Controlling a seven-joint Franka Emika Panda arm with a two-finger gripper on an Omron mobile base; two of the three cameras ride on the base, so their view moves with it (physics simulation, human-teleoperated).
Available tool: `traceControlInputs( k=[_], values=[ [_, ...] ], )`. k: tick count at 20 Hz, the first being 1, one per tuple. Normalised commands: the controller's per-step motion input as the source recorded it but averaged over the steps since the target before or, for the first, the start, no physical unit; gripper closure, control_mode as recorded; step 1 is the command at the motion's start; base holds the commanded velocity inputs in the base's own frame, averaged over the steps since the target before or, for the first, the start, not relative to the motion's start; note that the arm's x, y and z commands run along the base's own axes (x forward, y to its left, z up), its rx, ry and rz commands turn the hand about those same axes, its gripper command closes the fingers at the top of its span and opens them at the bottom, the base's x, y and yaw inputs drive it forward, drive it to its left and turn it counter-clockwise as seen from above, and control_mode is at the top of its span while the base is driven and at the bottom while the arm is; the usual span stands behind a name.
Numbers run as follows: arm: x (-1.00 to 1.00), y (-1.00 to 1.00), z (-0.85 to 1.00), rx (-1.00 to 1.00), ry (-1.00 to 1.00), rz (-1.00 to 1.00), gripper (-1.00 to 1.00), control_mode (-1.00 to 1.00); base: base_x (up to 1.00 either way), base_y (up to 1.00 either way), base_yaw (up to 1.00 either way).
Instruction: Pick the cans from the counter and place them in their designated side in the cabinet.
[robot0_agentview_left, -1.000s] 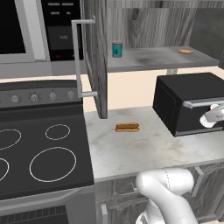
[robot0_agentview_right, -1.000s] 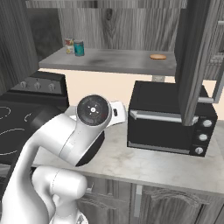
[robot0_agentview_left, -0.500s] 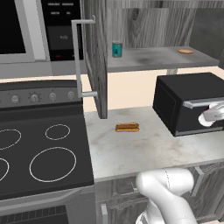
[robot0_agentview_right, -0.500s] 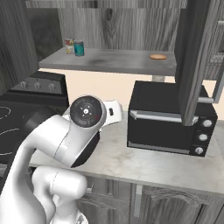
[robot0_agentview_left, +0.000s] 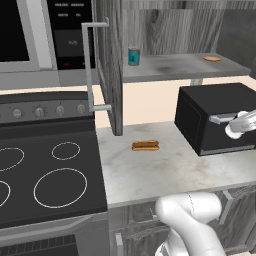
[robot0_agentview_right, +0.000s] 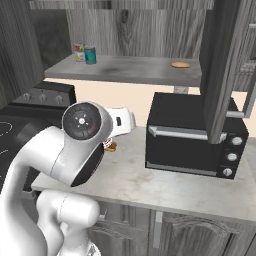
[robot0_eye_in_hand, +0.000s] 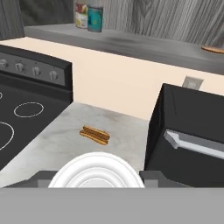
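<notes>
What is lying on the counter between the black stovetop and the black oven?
A hot dog in a bun lies on the counter between the stovetop and the oven; around it the marble is bare. The left base view shows it.

Teal can (robot0_agentview_left: 133, 56) upright on cabinet shelf (robot0_agentview_left: 175, 66); hot dog (robot0_agentview_left: 145, 145) on table (robot0_agentview_left: 165, 170); black oven (robot0_agentview_left: 215, 122) at right; stovetop (robot0_agentview_left: 45, 175) at left.
</notes>
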Motion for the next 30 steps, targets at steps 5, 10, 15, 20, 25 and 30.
traceControlInputs(
  k=[5, 10, 15, 20, 25, 30],
  values=[
    [-0.13, 0.0, 0.28, 0.04, 0.0, 0.0, 1.0, -1.0, 0.0, 0.0, 0.0],
    [-0.12, 0.06, 0.29, 0.04, -0.04, 0.0, 1.0, -1.0, 0.0, 0.0, 0.0],
    [-0.14, 0.06, 0.23, 0.01, -0.11, 0.0, 1.0, -1.0, 0.0, 0.0, 0.0],
    [-0.06, 0.08, 0.21, 0.0, -0.09, 0.0, 1.0, -1.0, 0.0, 0.0, 0.0],
    [-0.05, 0.07, 0.22, 0.0, -0.09, 0.0, 1.0, -1.0, 0.0, 0.0, 0.0],
    [-0.02, 0.07, 0.23, 0.0, -0.06, 0.0, 1.0, -1.0, 0.0, 0.0, 0.0]
  ],
)
